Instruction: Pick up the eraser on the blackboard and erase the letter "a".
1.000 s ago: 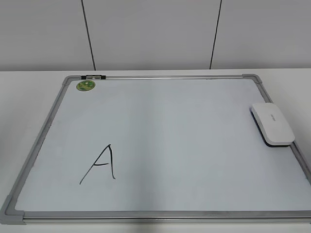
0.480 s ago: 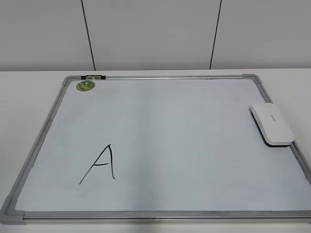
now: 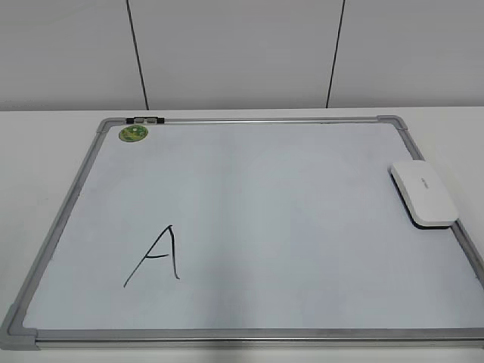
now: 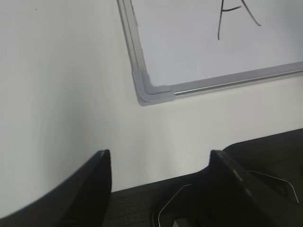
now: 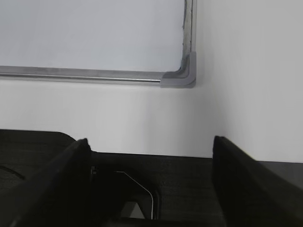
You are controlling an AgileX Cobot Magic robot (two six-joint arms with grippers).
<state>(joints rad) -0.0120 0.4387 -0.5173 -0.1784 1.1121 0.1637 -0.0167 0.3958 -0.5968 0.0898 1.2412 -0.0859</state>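
Note:
The white eraser [image 3: 423, 193] lies on the right edge of the blackboard [image 3: 287, 219], a white board with a grey frame. The only writing in view is a large angular capital "A" [image 3: 157, 257] at the board's front left. No small lowercase "a" shows in any view. My left gripper [image 4: 159, 152] is open and empty over the table off the board's front left corner [image 4: 150, 92]. My right gripper [image 5: 151, 140] is open and empty off the front right corner [image 5: 182, 78]. Neither gripper shows in the exterior view.
A round green magnet [image 3: 134, 134] sits at the board's far left corner, beside a small dark clip [image 3: 147, 119] on the frame. The board lies on a white table [image 3: 45, 151] with a panelled wall behind it.

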